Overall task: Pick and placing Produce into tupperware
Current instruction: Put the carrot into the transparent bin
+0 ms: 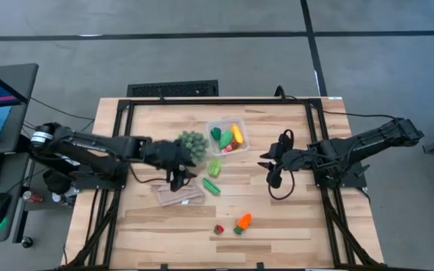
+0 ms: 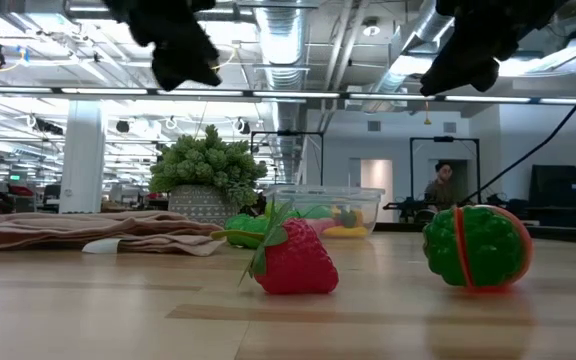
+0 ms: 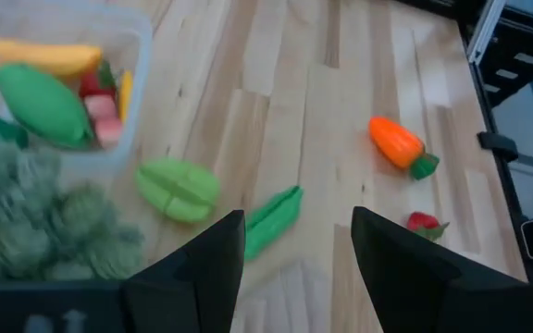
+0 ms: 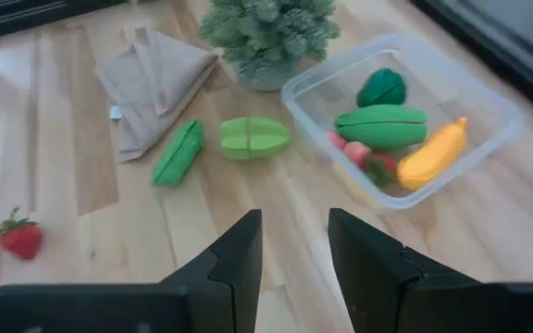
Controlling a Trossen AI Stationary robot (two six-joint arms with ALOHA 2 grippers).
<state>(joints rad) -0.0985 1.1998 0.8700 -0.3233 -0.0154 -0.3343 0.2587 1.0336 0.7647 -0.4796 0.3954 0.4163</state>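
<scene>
Two arms: both reach over the light wooden table (image 1: 277, 218) from opposite sides, and both hang above the wood, as the low view shows.
Left gripper (image 1: 178, 179): it hovers at the centre of the table, above the tan folded cloth (image 1: 179, 196), just at 6 o'clock of the spiky round green ball (image 1: 193, 144). Its jaws stand apart and hold nothing; bare wood shows between them in the left wrist view.
Right gripper (image 1: 270, 170): it hovers at 3 o'clock of the centre, over bare wood. Its jaws stand a little apart and hold nothing.
Clear square plastic tupperware (image 1: 227, 137): at 12 o'clock of the centre, beside the spiky ball. Inside lie a yellow banana (image 4: 433, 154), a green pod-shaped piece (image 4: 381, 125), a dark green pepper (image 4: 381, 88) and small red pieces.
Produce on the wood: a light green ridged piece (image 1: 215, 167) and a green pea pod (image 1: 211, 186) between the two grippers; an orange carrot (image 1: 242, 222) and a small red strawberry (image 1: 219, 229) at 6 o'clock.
Open room: wide bare wood along the 6 o'clock edge and between the right gripper and the carrot.
Hard to see: the small red pieces in the tupperware are too blurred to tell what they are. The low view cuts off both grippers at the top.
</scene>
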